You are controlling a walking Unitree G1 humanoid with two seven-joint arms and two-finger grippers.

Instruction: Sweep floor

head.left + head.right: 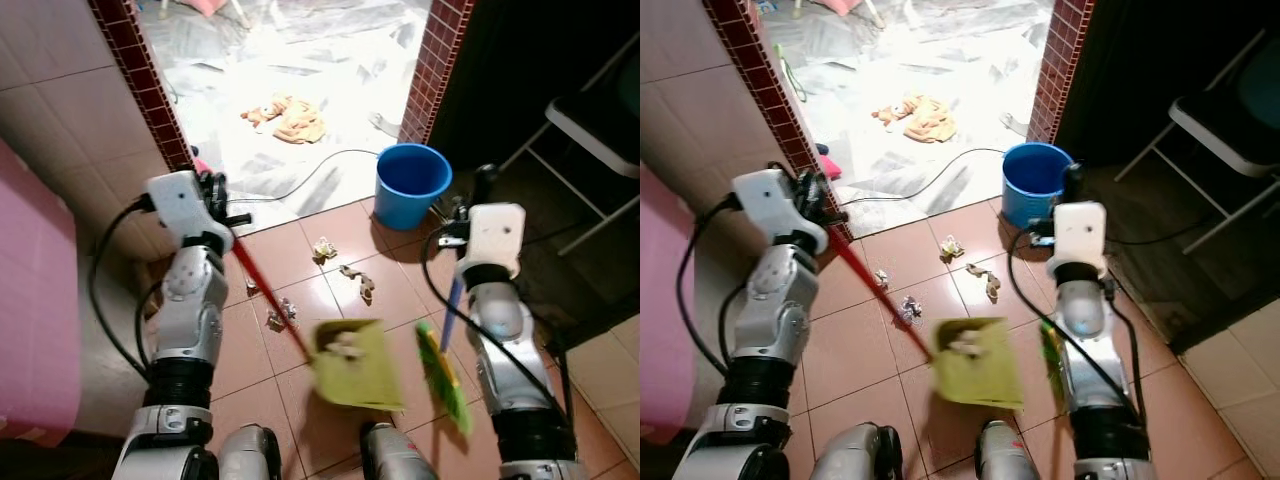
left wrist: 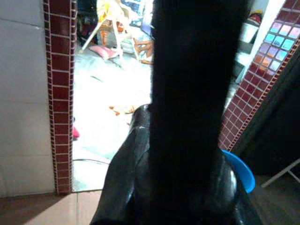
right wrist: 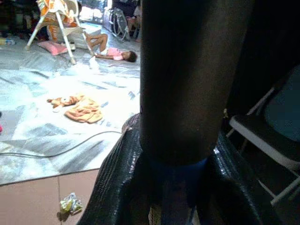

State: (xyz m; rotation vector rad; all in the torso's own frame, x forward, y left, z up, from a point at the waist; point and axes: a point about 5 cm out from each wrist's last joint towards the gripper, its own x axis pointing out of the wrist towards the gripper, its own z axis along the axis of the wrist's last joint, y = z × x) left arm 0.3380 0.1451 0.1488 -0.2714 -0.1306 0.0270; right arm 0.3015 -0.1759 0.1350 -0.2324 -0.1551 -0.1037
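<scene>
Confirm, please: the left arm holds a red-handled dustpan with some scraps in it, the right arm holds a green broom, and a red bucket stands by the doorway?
Not quite: the bucket is blue, not red, as the left eye view shows. The rest holds: the left gripper has the red-handled dustpan with scraps in it, the right gripper has the green broom, and the bucket stands by the doorway.

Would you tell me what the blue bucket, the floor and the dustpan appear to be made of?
Bucket: probably plastic, given its even blue colour and smooth moulded rim. Floor: glazed terracotta-coloured tile, with grout lines and glossy reflections. Dustpan: likely plastic, a matte yellow-green pan on a red handle.
</scene>
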